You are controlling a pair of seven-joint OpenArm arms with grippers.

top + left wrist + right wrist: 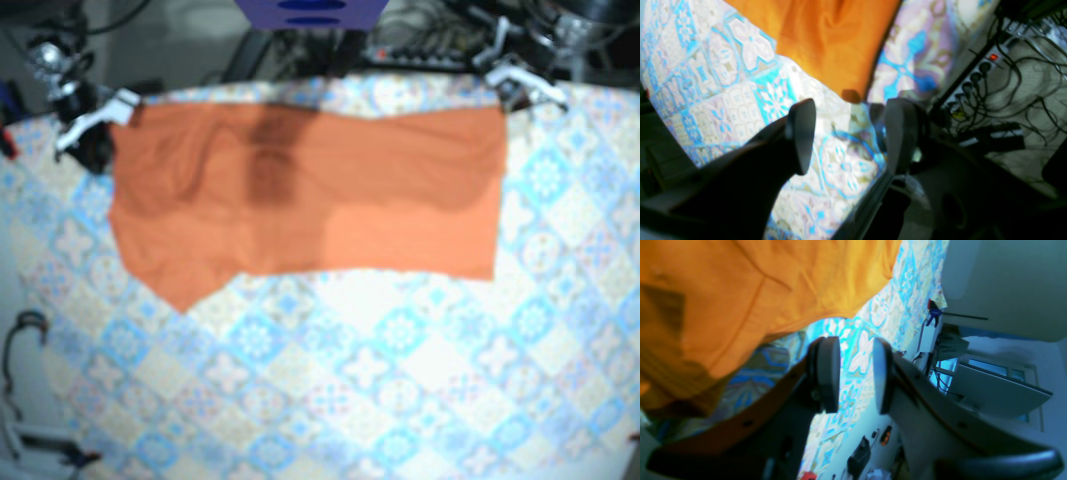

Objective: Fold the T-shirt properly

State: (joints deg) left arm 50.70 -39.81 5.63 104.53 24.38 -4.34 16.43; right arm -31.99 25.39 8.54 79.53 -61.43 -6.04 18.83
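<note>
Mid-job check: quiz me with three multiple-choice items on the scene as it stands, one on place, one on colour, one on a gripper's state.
1. Where does the T-shirt lie in the base view?
A. across the top part
B. along the bottom edge
C. bunched in the middle

2. What colour is it?
A. blue
B. white
C. orange

3. The left gripper is:
A. shut on the shirt
B. open, holding nothing
C. shut on nothing

Answers:
1 A: it spreads across the top of the view, with bare tablecloth below.
2 C: it is plain orange in every view.
3 B: the patterned cloth shows through the gap between its pads.
</note>
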